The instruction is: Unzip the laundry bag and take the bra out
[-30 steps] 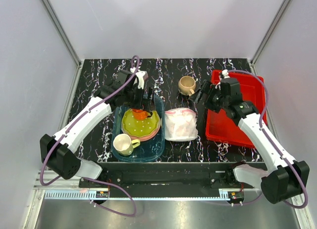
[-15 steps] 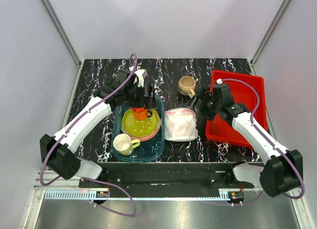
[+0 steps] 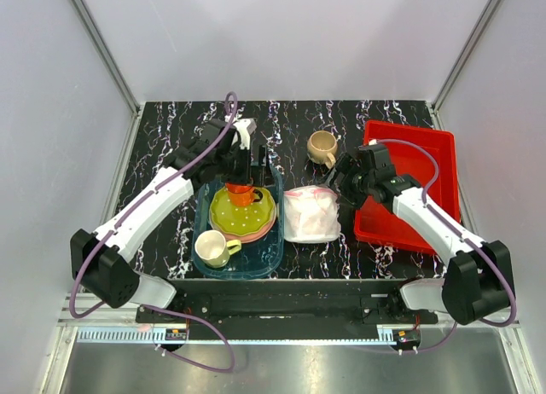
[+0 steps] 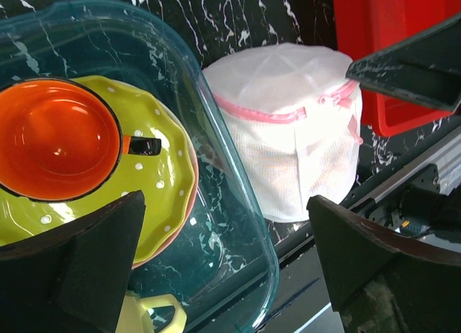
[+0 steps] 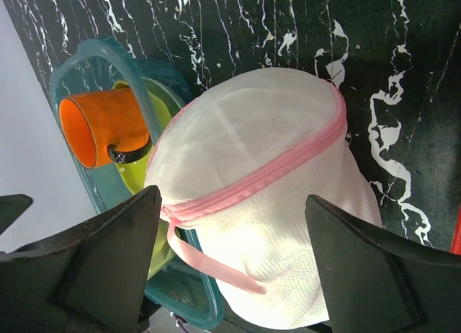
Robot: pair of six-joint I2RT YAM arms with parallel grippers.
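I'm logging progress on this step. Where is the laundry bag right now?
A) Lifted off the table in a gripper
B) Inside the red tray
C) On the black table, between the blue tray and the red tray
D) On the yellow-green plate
C: the laundry bag sits on the table, with the blue tray on one side and the red tray on the other.

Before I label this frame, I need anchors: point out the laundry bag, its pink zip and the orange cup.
laundry bag [image 5: 277,232], right wrist view, white mesh below the zip.
pink zip [image 5: 288,162], right wrist view, middle of the band.
orange cup [image 4: 52,140], left wrist view, inside bottom.
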